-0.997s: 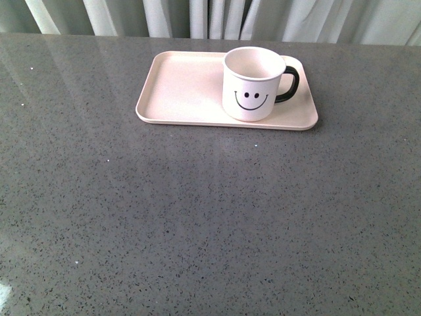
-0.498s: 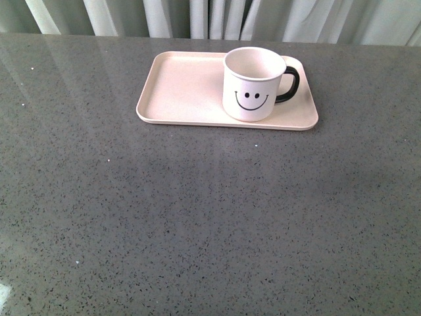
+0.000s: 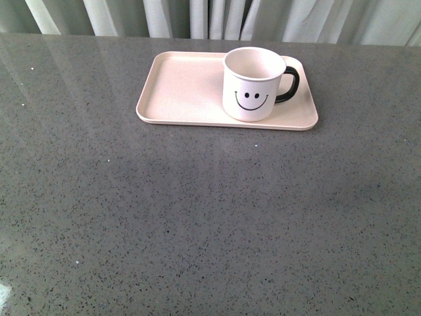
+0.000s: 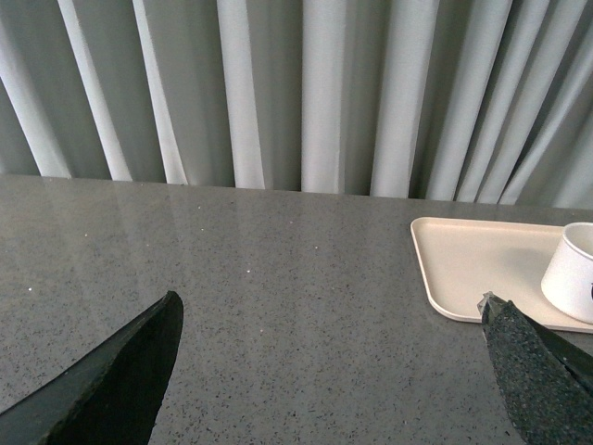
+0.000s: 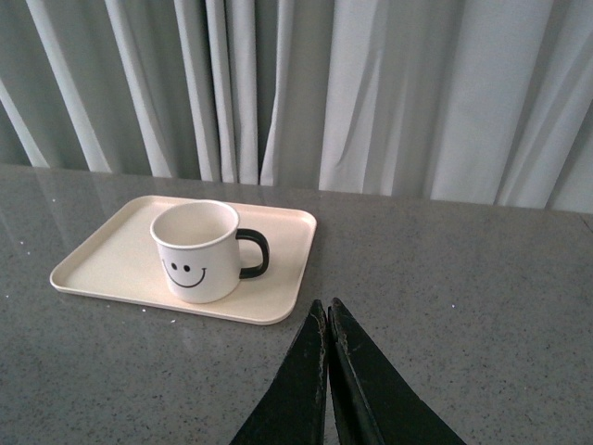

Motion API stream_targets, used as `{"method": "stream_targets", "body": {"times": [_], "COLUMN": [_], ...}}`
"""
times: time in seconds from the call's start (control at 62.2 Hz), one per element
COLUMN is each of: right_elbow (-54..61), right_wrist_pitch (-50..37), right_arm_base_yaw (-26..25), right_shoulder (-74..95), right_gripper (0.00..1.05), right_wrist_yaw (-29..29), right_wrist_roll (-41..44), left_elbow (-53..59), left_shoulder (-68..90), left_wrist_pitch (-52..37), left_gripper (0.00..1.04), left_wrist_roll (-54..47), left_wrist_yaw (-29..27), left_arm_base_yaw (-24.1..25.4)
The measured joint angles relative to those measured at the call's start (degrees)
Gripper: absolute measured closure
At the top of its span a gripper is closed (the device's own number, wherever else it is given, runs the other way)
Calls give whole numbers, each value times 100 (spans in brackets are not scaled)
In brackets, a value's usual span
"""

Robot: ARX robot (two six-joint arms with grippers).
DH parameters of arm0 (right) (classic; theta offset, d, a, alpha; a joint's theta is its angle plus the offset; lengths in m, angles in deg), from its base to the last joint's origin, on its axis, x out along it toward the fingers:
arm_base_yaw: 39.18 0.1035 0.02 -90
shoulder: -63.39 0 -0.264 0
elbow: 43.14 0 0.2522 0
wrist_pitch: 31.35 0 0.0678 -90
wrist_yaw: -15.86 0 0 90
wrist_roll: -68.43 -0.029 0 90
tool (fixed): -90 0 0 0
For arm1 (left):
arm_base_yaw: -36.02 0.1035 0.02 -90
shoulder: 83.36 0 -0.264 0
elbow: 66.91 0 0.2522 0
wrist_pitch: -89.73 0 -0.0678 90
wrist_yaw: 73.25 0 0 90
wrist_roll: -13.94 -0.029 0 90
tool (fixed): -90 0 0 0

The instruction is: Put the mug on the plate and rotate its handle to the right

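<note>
Toward the far edge of the grey speckled bench (image 3: 197, 217), a little right of its middle, lies the pale pink plate (image 3: 177, 92) with its long sides running along that edge. On the right half of the plate the white mug (image 3: 250, 84) stands upright, its mouth showing an empty inside and its black smiley turned to the near edge. Its black loop handle (image 3: 293, 84) sticks out toward the right edge of the bench, above the plate's right end. Behind the far edge hang pale pleated curtains (image 3: 217, 16).

Neither arm appears in the front view. From the left wrist view, the left pincer (image 4: 329, 371) hangs over bare bench with its dark fingers spread wide, empty, the plate's (image 4: 463, 264) end and the mug (image 4: 573, 273) off to one side. From the right wrist view, the right pincer (image 5: 326, 315) has its two fingers pressed together, nothing between them, well apart from the mug (image 5: 196, 250) and the plate.
</note>
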State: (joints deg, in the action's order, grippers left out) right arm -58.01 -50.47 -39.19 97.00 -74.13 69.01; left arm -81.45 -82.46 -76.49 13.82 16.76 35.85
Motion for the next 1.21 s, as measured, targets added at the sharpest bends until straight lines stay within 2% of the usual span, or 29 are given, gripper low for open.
{"method": "stream_targets", "body": {"times": [0.611, 0.949, 1.045, 1.206], "right_elbow": [2, 2, 2, 2], "right_wrist_pitch": [1788, 2306, 3230, 3274], "right_arm_base_yaw": [0, 0, 0, 0], "right_shoulder": [-1864, -2380, -3204, -3320], "right_gripper": [103, 103, 103, 103], "right_wrist_yaw": [0, 0, 0, 0], "right_wrist_roll": [0, 0, 0, 0], "left_elbow": [0, 0, 0, 0], "left_shoulder": [0, 0, 0, 0], "left_wrist_pitch": [2, 0, 2, 0], "left_gripper": [9, 9, 9, 9], "left_wrist_roll": [0, 0, 0, 0], "left_wrist_yaw": [0, 0, -2, 0], "left_arm_base_yaw": [0, 0, 0, 0]}}
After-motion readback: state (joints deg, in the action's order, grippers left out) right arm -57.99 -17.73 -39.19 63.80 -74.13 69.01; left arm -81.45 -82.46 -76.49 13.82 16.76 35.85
